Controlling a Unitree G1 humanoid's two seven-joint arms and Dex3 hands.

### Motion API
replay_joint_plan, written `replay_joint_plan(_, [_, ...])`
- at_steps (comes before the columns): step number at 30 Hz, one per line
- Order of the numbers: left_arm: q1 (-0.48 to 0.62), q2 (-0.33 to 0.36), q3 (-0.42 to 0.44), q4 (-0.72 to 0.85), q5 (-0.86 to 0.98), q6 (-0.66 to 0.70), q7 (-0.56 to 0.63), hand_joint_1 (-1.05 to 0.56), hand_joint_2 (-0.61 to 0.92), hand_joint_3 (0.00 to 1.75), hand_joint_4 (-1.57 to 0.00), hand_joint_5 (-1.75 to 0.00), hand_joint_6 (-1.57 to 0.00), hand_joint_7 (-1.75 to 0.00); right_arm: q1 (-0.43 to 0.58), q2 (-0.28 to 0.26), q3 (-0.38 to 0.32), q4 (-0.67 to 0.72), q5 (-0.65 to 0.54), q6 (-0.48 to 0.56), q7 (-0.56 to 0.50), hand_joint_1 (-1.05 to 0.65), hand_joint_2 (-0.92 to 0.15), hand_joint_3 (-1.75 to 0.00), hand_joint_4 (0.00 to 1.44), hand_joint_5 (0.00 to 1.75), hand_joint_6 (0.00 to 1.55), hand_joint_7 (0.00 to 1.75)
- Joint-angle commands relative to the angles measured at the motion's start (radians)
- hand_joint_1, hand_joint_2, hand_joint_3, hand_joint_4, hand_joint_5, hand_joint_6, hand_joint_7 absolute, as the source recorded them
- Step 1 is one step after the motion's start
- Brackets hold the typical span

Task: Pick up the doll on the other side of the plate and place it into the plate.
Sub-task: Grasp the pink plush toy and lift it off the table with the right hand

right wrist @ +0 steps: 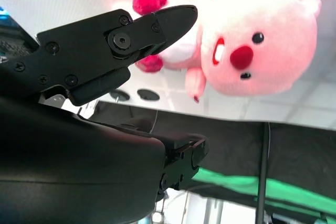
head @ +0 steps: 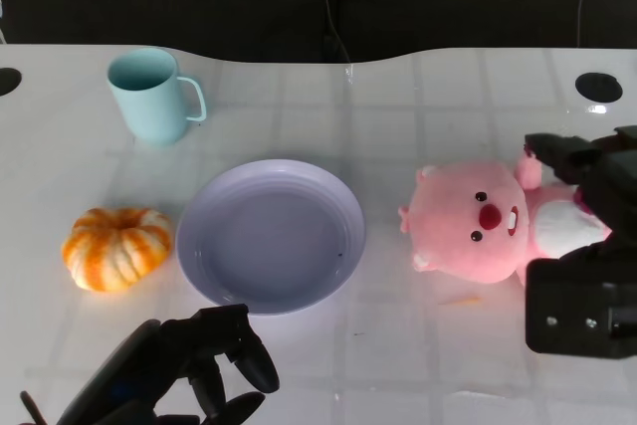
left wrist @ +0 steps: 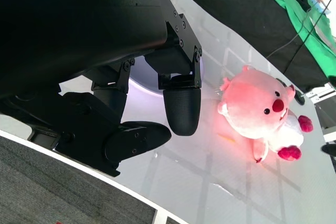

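On the white table (head: 398, 345) I am looking down at four items. The pink doll (head: 478, 221), a plush with a red nose and a white belly, is lying on its back to the right of the plate (head: 271, 234), near it but not touching, its head turned toward the plate. The plate, pale lilac and round, is sitting at the middle of the table with nothing in it. An orange-and-white pumpkin (head: 116, 247) is resting just beside the plate's left rim. A light blue mug (head: 151, 95) is standing upright at the far left, its handle pointing right, well apart from the plate. My right hand (head: 587, 181) is reaching over the doll's body from the right side, its fingers (right wrist: 157, 27) spread apart and holding nothing; I cannot tell whether any of them is touching the plush. My left hand (head: 214, 360) is hovering at the near edge of the table below the plate, its fingers (left wrist: 181, 106) loosely curled but apart, gripping nothing.
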Motion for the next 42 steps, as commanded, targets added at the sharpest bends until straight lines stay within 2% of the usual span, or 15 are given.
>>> replay_joint_plan(1, [0.006, 0.008, 0.009, -0.010, -0.009, -0.006, 0.007, -0.23, 0.70, 0.73, -0.62, -1.75, -0.65, -1.32, -0.029, 0.009, 0.018, 0.052, -0.001, 0.011, -0.015, -0.75, -0.86, 0.00, 0.02, 0.47, 0.16, 0.02])
replay_joint_plan(10, [0.014, 0.017, 0.013, -0.023, -0.004, 0.001, 0.005, -0.24, 0.69, 0.75, -0.60, -1.74, -0.65, -1.31, -0.070, 0.040, 0.057, 0.162, 0.026, 0.017, -0.044, -0.71, -0.84, 0.00, 0.02, 0.45, 0.15, 0.01])
replay_joint_plan(18, [0.025, 0.018, 0.016, -0.038, -0.015, 0.012, 0.000, -0.24, 0.70, 0.73, -0.59, -1.74, -0.65, -1.31, -0.108, 0.075, 0.076, 0.251, 0.061, 0.044, -0.055, -0.53, -0.79, 0.00, 0.01, 0.41, 0.15, 0.00])
replay_joint_plan(23, [0.034, 0.021, 0.019, -0.055, -0.018, 0.021, -0.003, -0.25, 0.71, 0.72, -0.58, -1.73, -0.65, -1.30, -0.141, 0.086, 0.098, 0.309, 0.067, 0.064, -0.058, -0.50, -0.78, 0.00, 0.01, 0.38, 0.15, 0.00])
replay_joint_plan(31, [0.050, 0.032, 0.021, -0.078, -0.009, 0.024, -0.005, -0.24, 0.72, 0.71, -0.57, -1.74, -0.65, -1.31, -0.219, 0.115, 0.146, 0.538, 0.116, 0.032, -0.110, -0.54, -0.80, -0.01, 0.05, 0.34, 0.16, 0.01])
replay_joint_plan(42, [0.063, 0.043, 0.019, -0.107, -0.002, 0.043, -0.004, -0.24, 0.72, 0.71, -0.57, -1.75, -0.64, -1.32, -0.346, 0.177, 0.234, 0.891, 0.153, -0.056, -0.239, -0.67, -0.87, -0.01, 0.27, 0.23, 0.25, 0.01])
